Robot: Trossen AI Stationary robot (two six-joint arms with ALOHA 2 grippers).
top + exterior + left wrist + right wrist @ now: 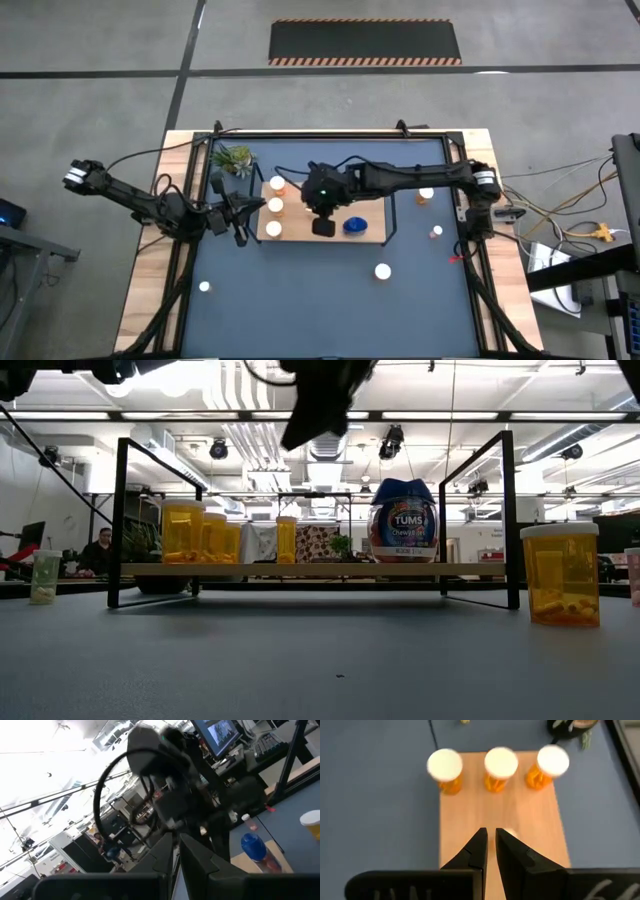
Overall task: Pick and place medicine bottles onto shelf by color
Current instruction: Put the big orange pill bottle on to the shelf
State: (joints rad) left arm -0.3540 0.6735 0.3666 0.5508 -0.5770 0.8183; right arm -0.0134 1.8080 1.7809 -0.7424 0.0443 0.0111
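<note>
On the dark-blue mat (300, 300) covering the wooden tabletop (150, 290), the rectangular light-wood shelf with thin black wire end frames (300, 232) is lying near the mat's far edge. Three orange-bodied, white-capped medicine bottles (500, 769) are standing in a row along the shelf's left short end, and the larger blue bottle (355, 226) is standing toward its right end; the low view is showing its "TUMS" label (403, 522).

The right gripper (490, 847) is hanging above the middle of the shelf, between the orange row and the blue bottle, with its fingers (476, 852) drawn nearly together around nothing; only a narrow slit is separating them. The left gripper (238, 222) is waiting just beside the shelf's left end, and its fingers (200, 855) are likewise standing nearly closed and carrying nothing.

Off the shelf, several bottles are resting on the mat: an orange-bodied one (425, 195) and a tiny white one (437, 232) to the right of the shelf, a white-capped one (383, 271) in front of it, and a small white one (205, 287) near the mat's left front. The small green plant (236, 158) is standing at the far left corner of the mat, behind the left gripper.
</note>
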